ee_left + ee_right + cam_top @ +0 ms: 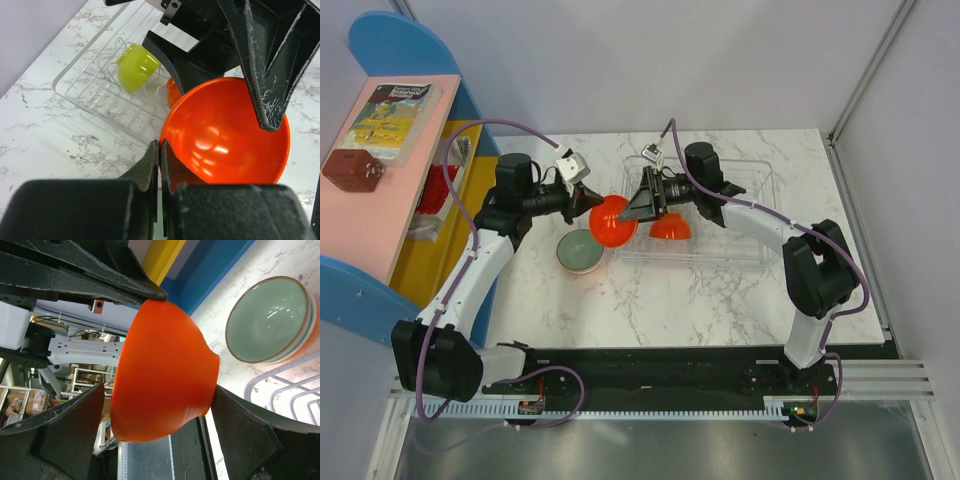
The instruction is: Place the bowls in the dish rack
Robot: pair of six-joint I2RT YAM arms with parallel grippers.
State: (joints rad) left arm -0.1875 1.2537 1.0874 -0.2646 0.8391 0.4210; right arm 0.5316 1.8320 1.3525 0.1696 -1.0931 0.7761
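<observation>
The glossy orange plastic bowl (613,222) hangs tilted on its side above the desk (670,300), at the left edge of the clear ribbed plastic dish rack (765,262). This looks like a handover. The left gripper (159,159) reaches in high from the left, its fingers pinched narrow on the rim. The right gripper (155,432) stretches leftward across the rack, fingers spread wide either side of the bowl; firm contact cannot be confirmed. A lime green bowl (137,67) and a second orange bowl (670,228) lie in the rack. The pale mint bowl (580,250) sits outside on the desk.
</observation>
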